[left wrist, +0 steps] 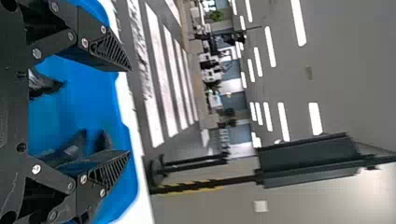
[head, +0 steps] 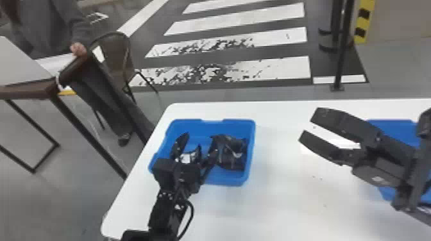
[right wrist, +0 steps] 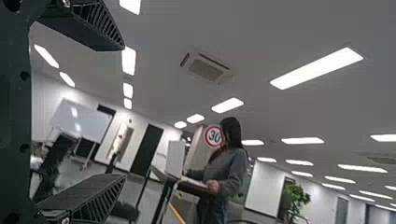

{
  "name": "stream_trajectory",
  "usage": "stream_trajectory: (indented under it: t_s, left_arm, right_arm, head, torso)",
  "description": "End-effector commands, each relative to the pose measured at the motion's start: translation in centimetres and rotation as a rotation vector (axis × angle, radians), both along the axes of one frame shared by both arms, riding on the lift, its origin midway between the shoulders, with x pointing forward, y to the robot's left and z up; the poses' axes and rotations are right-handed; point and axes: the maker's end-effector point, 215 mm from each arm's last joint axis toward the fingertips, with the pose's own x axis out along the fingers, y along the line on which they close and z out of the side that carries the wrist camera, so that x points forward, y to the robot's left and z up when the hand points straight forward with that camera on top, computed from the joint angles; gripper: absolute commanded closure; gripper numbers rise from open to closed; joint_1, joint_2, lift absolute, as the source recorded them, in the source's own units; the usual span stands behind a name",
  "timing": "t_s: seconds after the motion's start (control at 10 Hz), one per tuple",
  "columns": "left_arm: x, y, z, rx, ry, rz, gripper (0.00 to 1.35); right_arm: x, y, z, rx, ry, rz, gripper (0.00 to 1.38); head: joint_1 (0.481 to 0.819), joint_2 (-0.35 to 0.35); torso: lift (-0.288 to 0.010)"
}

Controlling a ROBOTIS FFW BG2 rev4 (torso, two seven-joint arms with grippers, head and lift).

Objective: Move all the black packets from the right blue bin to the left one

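A white table (head: 275, 205) stands before crosswalk-striped flooring (head: 256, 69); black packets (head: 235, 157) lie in the left blue bin (head: 200, 126), where the left gripper (head: 192, 146) spreads its fingers wide, clamping nothing; the right gripper (head: 308, 125), parted and empty, hangs near the right blue bin (head: 396, 128).

Right blue bin (head: 399, 131) edge-cropped, partly behind right hand (head: 309, 126); black packets (head: 231, 157) too blurred to count.

On the table (head: 275, 208), the left bin (head: 227, 180), holding packets (head: 229, 158), stands well apart from the right bin (head: 397, 128).
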Motion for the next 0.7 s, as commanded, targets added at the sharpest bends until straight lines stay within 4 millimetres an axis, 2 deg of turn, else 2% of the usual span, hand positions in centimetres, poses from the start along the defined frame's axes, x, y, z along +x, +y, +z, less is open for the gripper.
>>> stream_trajectory:
  t_s: [0.0,0.1,0.2,0.4,0.5,0.6]
  left_arm:
    - [-2.6,-3.3,6.0,-0.128,-0.116,-0.060,0.33]
    - [-4.5,-5.5,9.8,-0.187,-0.171,-0.105,0.33]
    - [-6.9,-7.1,12.7,-0.247,-0.206,-0.138,0.33]
    - [-10.0,-10.1,15.0,-0.366,-0.202,-0.196,0.33]
    - [-10.7,-11.2,16.1,-0.375,-0.199,-0.224,0.33]
    - [-10.9,-11.5,16.3,-0.387,-0.195,-0.232,0.33]
  right_arm:
    - [2.2,-2.4,-2.6,-0.130,-0.036,-0.089,0.04]
    - [3.1,-3.8,-4.2,-0.195,-0.044,-0.130,0.05]
    - [4.3,-5.7,-6.2,-0.276,-0.041,-0.184,0.05]
    - [7.4,-11.7,-10.3,-0.492,-0.057,-0.345,0.07]
    - [8.9,-15.4,-11.8,-0.648,-0.086,-0.441,0.07]
    - [10.6,-19.9,-12.8,-0.830,-0.114,-0.548,0.07]
  head:
    - [0.695,0.350]
    - [0.695,0.319]
    - [0.695,0.276]
    - [0.695,0.212]
    - [0.695,0.147]
    - [0.695,0.082]
  torso:
    - [-0.140]
    - [-0.140]
    - [-0.140]
    - [-0.140]
    - [-0.140]
    - [-0.140]
